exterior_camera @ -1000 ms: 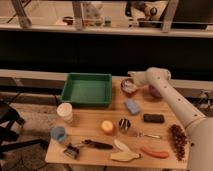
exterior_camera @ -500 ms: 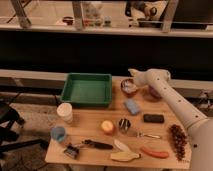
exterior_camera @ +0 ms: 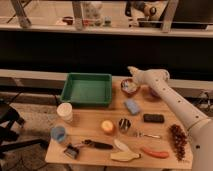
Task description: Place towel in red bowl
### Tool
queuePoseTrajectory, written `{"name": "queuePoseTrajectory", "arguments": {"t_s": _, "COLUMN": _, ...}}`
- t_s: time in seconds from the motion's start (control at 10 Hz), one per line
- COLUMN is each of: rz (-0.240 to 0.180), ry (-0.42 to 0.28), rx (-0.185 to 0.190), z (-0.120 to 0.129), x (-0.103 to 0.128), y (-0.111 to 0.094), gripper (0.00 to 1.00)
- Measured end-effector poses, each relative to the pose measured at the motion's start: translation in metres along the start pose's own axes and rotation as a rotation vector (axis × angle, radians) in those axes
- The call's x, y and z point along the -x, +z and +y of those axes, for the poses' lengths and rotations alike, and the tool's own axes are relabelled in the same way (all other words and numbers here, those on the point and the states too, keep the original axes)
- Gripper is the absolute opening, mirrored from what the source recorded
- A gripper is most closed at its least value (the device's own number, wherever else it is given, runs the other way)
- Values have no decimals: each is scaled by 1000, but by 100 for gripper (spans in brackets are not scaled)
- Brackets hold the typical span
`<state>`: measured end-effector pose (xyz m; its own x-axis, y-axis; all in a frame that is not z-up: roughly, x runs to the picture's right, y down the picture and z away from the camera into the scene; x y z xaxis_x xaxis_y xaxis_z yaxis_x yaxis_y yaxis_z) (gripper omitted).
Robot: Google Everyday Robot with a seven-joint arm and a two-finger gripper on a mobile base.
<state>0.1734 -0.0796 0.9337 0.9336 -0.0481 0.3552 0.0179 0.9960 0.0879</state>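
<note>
The red bowl stands at the back of the wooden table, right of the green tray. A pale crumpled towel lies inside the bowl. My gripper is at the end of the white arm, which reaches in from the lower right. The gripper hangs just above the bowl's far rim, apart from the towel.
A green tray sits left of the bowl, and a blue sponge lies in front of it. Also on the table are a white cup, blue cup, orange, metal can, black box, grapes and banana.
My gripper has barely moved and still hovers just above the bowl. The towel stays in the bowl.
</note>
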Motion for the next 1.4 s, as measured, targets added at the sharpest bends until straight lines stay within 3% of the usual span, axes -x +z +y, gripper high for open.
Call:
{"name": "queuePoseTrajectory", "arguments": {"t_s": 0.8, "rz": 36, "ry": 11, "rx": -28, "z": -17, "x": -12, "y": -29, "gripper": 80}}
{"name": "queuePoseTrajectory", "arguments": {"t_s": 1.4, "rz": 30, "ry": 18, "rx": -36, "z": -20, "x": -3, "y": -47, "gripper": 80}}
